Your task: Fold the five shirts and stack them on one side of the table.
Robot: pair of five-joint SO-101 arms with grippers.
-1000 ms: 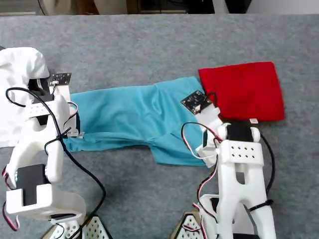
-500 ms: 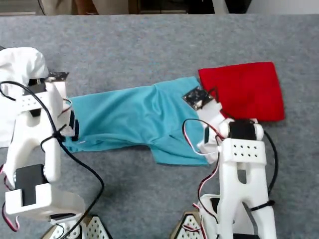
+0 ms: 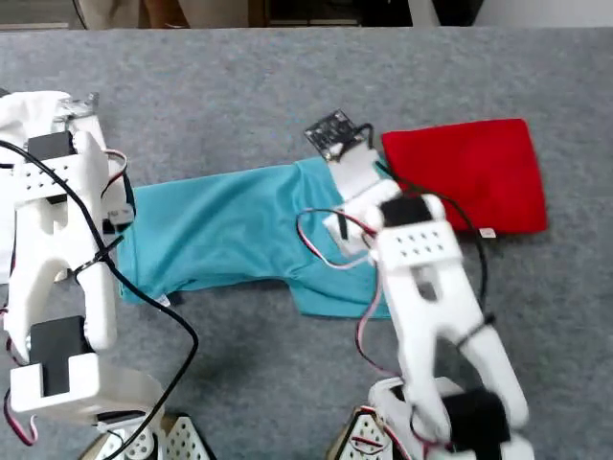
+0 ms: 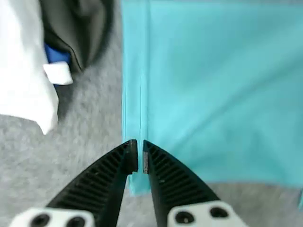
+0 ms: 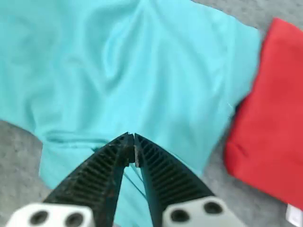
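On the table [image 3: 239, 86], the teal shirt [image 3: 239, 230] is lying flat, touching the folded red shirt [image 3: 469, 177]. The right arm is swinging across the teal shirt, and the left arm is rising. The left hand [image 4: 138, 156] and right hand [image 5: 131, 150] are hovering pinched shut and seemingly empty, likely repositioning for another fold.

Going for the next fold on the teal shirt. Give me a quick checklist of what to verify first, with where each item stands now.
1. Left gripper over the teal shirt edge: ok.
2. Left gripper open for a grasp: not ok; it is shut, with no cloth visibly held.
3. Right gripper above the teal shirt: ok, also shut.
4. The teal shirt lying flat: not ok, creased near the sleeve.
5. Red shirt folded: ok, though it lies right beside the teal sleeve.
6. White shirt folded: not ok, bunched at the table edge.
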